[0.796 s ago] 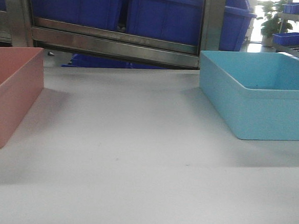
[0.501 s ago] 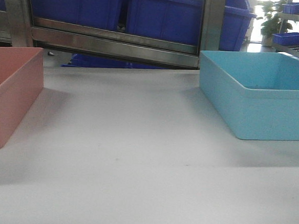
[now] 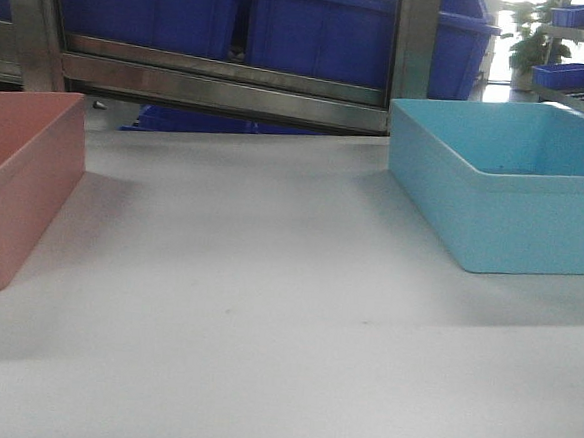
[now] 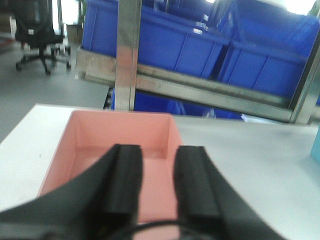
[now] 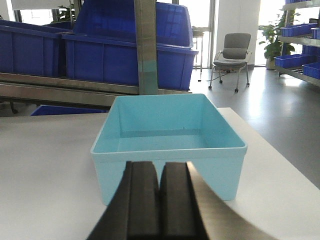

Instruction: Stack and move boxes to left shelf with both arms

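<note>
on the worktop before the steel rack: two tubs apart, one tool slightly parted, one closed

in front of the steel rack [image 3: 221, 89], on the near side of its front bar, the pink tub [image 3: 24, 180] sits on the pale worktop [image 3: 248, 276] toward the rack's left end. the teal tub [image 3: 514, 204] sits just below the rack's right-hand post, well apart from the pink one. both stand upright, open side up, unstacked. dark blue crates [image 3: 315, 30] fill the rack behind the bar. the left tool [image 4: 159, 150] faces the rack from the pink tub's near side, with a narrow gap between its black fingers and nothing gripped. the right tool [image 5: 159, 167] faces the rack from the teal tub's near side, fingers pressed together on nothing
</note>
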`<action>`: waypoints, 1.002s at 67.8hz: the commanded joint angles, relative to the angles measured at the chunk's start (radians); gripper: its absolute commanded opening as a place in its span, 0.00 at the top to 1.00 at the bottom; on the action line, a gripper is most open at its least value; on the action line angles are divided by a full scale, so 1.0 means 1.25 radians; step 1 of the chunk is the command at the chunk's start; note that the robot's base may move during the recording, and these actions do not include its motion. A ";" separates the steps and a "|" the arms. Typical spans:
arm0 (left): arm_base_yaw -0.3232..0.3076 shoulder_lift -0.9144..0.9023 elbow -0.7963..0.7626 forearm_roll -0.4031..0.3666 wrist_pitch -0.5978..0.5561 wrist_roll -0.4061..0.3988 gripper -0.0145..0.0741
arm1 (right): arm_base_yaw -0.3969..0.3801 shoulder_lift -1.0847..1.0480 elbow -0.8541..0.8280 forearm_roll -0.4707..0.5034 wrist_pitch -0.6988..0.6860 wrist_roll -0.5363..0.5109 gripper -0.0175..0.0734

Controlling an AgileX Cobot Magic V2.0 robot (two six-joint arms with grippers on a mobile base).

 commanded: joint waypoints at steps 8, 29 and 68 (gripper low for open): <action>-0.002 0.250 -0.216 0.001 0.144 -0.004 0.31 | -0.002 -0.014 -0.019 -0.004 -0.069 -0.004 0.75; 0.162 0.662 -0.591 0.018 0.448 0.048 0.27 | -0.002 -0.014 -0.019 -0.004 -0.069 -0.004 0.75; 0.275 1.184 -0.795 -0.009 0.452 0.147 0.27 | -0.002 -0.014 -0.019 -0.004 -0.069 -0.004 0.75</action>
